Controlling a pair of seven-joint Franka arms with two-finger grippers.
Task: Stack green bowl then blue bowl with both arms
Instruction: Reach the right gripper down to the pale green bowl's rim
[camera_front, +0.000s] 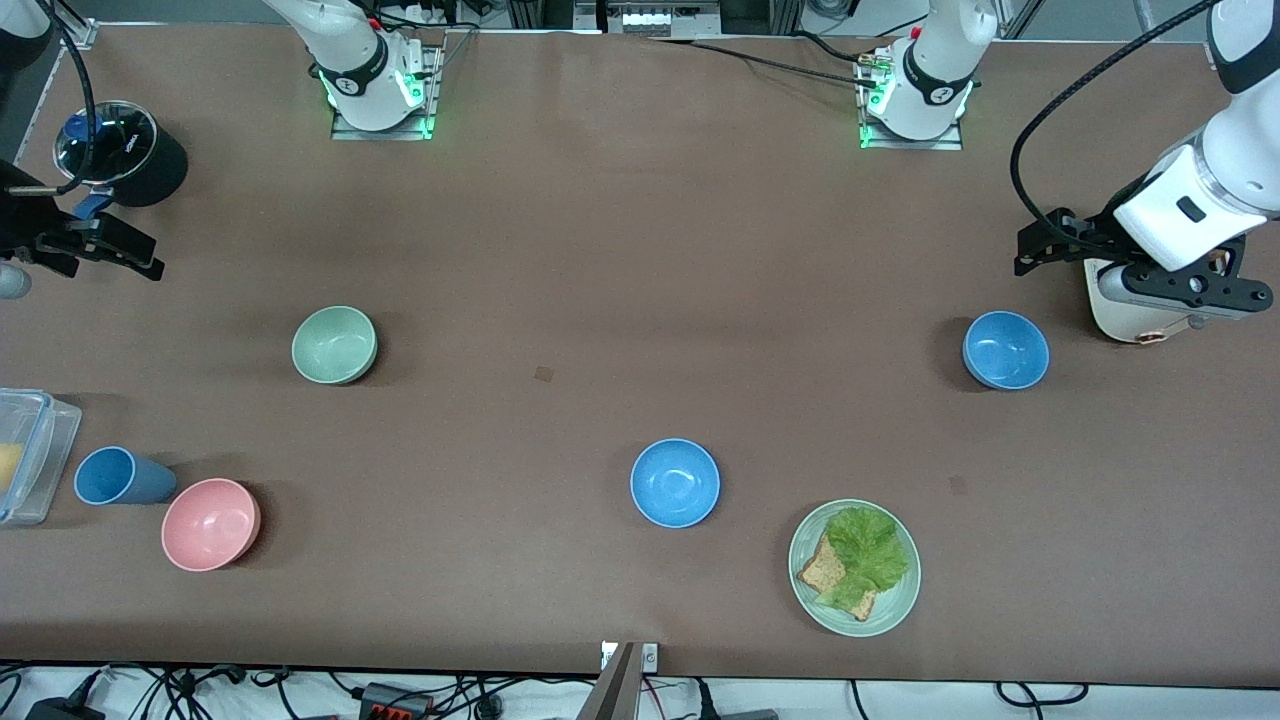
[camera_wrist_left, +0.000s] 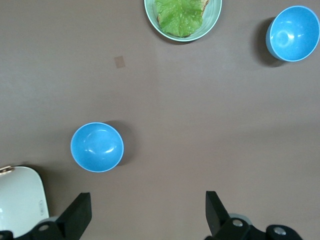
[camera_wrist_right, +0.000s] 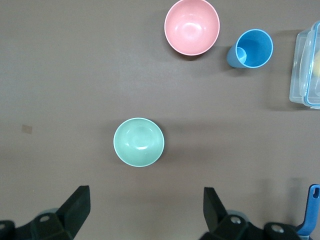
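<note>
Green bowl (camera_front: 334, 344): small, round, glossy mint, upright on desk (camera_front: 600, 250) toward right arm's end, apart from all else. Blue bowl (camera_front: 1005, 349): bright, glossy, upright near left arm's end; twin (camera_front: 675, 482) nearer front camera, mid-desk. Judged light, rigid, smooth; rim pinch over wall best, may slip. Right gripper (camera_wrist_right: 145, 212) over desk near green bowl, fingers apart, empty. Left gripper (camera_wrist_left: 147, 215) high over desk, off to the side of blue bowl, fingers apart, empty.
</note>
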